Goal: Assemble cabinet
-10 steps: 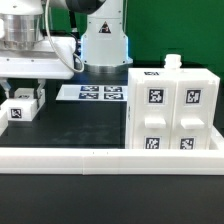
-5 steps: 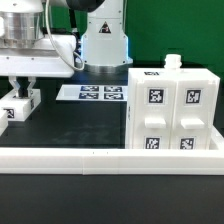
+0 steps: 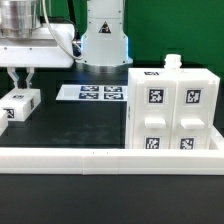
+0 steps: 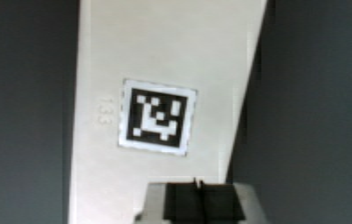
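While the cabinet (image 3: 172, 105) is standing on the black table (image 3: 80, 125) toward the exterior view's right, it is presenting its front face to the camera, and that face is carrying four black-and-white square tags in a two-by-two arrangement. A fifth tag is lying on its top surface, and a small white piece is projecting upward from the top near the back. Its lower edge is sitting just behind the long white border rail (image 3: 100, 156), which is running across the front of the table.

To the exterior view's left of the cabinet, the marker board (image 3: 92, 93) is lying flat on the table, showing its printed tags. Farther to the exterior view's left, well apart from the cabinet, a small tagged white block (image 3: 17, 105) is resting on the table near the frame's edge.

The gripper (image 3: 20, 76) is hanging above that small block, on the far side of the marker board from the cabinet. Its fingers are pressed together with no gap between them and are pinching nothing; the fingertips are sitting just over the block's top. Whether they are touching it cannot be told.

In the wrist view, the closed dark fingertips (image 4: 199, 203) are showing side by side over a white surface (image 4: 173, 60) bearing one square tag (image 4: 160, 117), with dark table on either side.
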`<state>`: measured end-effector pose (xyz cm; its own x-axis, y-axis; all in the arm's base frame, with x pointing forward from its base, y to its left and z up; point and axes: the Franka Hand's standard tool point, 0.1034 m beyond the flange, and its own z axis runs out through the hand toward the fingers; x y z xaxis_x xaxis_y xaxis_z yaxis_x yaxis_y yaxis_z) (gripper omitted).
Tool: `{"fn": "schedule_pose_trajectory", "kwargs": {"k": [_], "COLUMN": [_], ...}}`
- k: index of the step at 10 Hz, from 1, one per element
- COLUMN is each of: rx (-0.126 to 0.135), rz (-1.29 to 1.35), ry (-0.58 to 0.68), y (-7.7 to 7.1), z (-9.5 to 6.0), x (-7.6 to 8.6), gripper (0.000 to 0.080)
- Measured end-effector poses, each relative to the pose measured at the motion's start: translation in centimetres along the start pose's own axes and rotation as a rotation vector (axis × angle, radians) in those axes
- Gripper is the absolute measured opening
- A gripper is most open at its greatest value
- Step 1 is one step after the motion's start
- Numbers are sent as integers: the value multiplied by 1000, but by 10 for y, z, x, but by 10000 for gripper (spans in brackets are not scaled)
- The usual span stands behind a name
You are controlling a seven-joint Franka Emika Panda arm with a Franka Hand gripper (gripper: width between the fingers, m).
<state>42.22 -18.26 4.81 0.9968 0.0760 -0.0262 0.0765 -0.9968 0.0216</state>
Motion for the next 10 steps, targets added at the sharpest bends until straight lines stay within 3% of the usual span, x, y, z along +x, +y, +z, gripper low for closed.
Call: {"fn": "schedule_pose_trajectory", "kwargs": {"k": [3,7,10], "rx": [2,30,30], "rz": [5,61,57], "ry": [-3,-30,-31], "y": [0,7,7], "z": [1,-2,-1], "x": [-1,-2,-2], "gripper": [2,2,2]}}
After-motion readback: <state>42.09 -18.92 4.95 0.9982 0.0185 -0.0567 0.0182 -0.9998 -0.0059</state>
